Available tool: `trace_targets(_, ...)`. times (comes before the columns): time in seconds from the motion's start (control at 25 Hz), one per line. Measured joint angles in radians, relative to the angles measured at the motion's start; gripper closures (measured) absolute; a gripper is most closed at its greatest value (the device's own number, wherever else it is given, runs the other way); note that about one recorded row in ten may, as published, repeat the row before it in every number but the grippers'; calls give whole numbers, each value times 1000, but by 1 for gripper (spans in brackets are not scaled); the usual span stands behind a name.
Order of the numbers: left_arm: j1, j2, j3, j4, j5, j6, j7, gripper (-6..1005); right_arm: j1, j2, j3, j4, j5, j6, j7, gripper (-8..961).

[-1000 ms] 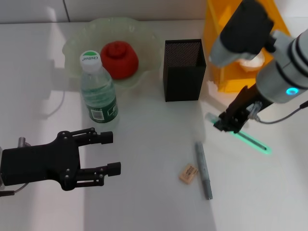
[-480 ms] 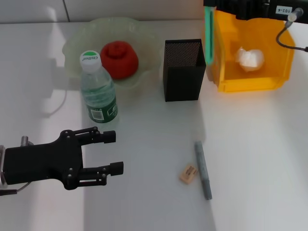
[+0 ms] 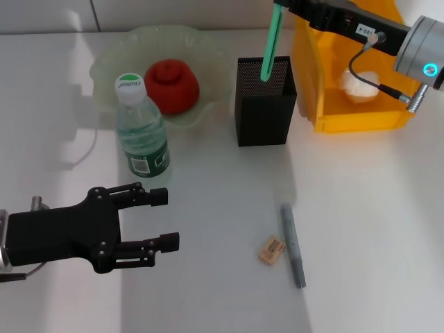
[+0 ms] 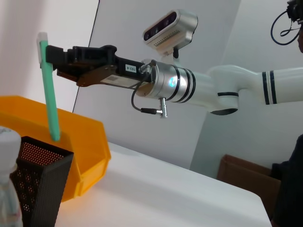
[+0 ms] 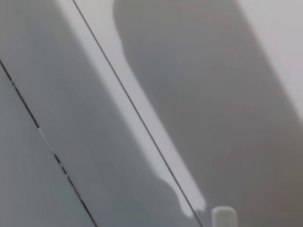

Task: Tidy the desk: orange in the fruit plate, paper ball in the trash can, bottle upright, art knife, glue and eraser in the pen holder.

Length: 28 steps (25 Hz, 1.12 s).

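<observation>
The large translucent yellow-orange rectangular trash can (image 3: 361, 104) at the back right already holds the crumpled white paper ball (image 3: 359, 82), so that step looks done. To its left, the wide pale green ruffled fruit plate (image 3: 114, 62) carries the lumpy red-orange orange (image 3: 171, 84), also done, and the clear plastic bottle (image 3: 141, 132) with its dark green label stands upright just in front of the plate. The tall black mesh pen holder (image 3: 265, 100) sits between plate and can; the right gripper (image 4: 59, 45) is clamped on the top of a slim green art knife (image 3: 268, 45), held nearly vertical with its lower tip at the holder's mouth, so I judge that drop is under way but not released. The left gripper (image 3: 149, 220) hovers low at the near left, jaws spread and empty. Left to do, as far as I can judge: the grey glue stick (image 3: 293, 244) and the small tan eraser (image 3: 272, 250), lying just beside each other on the white desk (image 3: 374, 229). The right wrist view shows only blank wall, and whether the knife tip has entered the holder is hard to tell.
</observation>
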Motion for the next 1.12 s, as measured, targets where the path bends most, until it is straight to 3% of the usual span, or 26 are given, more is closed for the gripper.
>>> trace_targets(0.32,-2,-2,-2,0,-1,2,0,218,35,2,-3,107,47,56,-84,726)
trace_targets(0.72,-2,-3,-11,0,-1,5,0,219,34,1,-8,112,50,50,-83,694)
trace_targets(0.92,-1,-3,-11,0,-1,6,0,218,32,-8,-10,91,42,-3,-66,453)
trace_targets(1.12,1,-3,-11,0,-1,8,0,218,-4,-19,-11,-30,-66,-33,48,384)
